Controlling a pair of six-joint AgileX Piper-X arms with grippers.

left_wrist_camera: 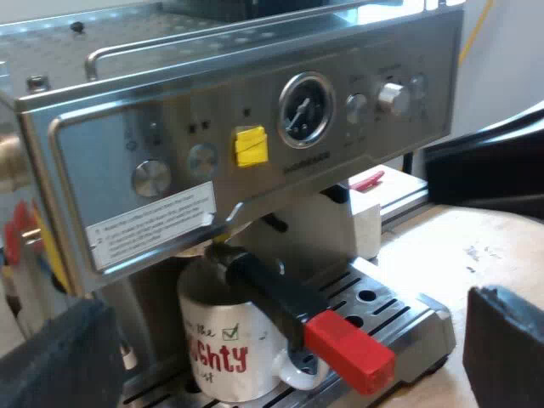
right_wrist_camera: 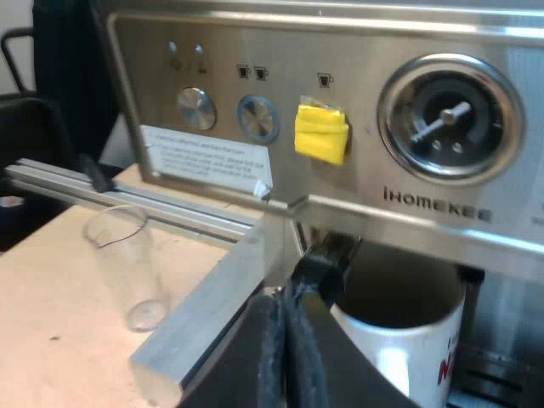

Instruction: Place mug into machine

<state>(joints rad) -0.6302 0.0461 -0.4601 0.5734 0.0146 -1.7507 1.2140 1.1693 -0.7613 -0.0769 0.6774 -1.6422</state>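
Mug (left_wrist_camera: 223,340) is in the espresso machine (left_wrist_camera: 255,127): upright on the drip tray (left_wrist_camera: 408,319), directly under the locked-in metal holder (left_wrist_camera: 223,252); rim close beneath it, I can't tell if they touch; mug's loop handle faces the tray's front, below the holder's dark handle (left_wrist_camera: 272,289) and red end (left_wrist_camera: 350,351). Mug is white; legible print is "the" in dark script, a green ticked box, "ghty" in red, the rest hidden; the right wrist view catches only part of a red letter on its side. Front panel reads "IHOMEKEE" (right_wrist_camera: 438,205) under the pressure gauge (right_wrist_camera: 449,119); yellow tape (right_wrist_camera: 321,133) covers one button under a cup icon; more cup icons over the round buttons (right_wrist_camera: 196,108); white sticker (right_wrist_camera: 208,161) has a corner peeling, print too small to read. Left gripper (left_wrist_camera: 285,357): jaws wide apart, empty, near the tray's front with mug and red end between the fingers' lines; bare wooden table (left_wrist_camera: 450,246) beside the tray gives open room. Right gripper (right_wrist_camera: 285,357): fingers together with only a thin seam, nothing seen between, near the mug at the machine's front. Measuring glass (right_wrist_camera: 127,263) is upright and looks empty, well apart from the mug, near an aluminium rail (right_wrist_camera: 170,208); bare wood around it.
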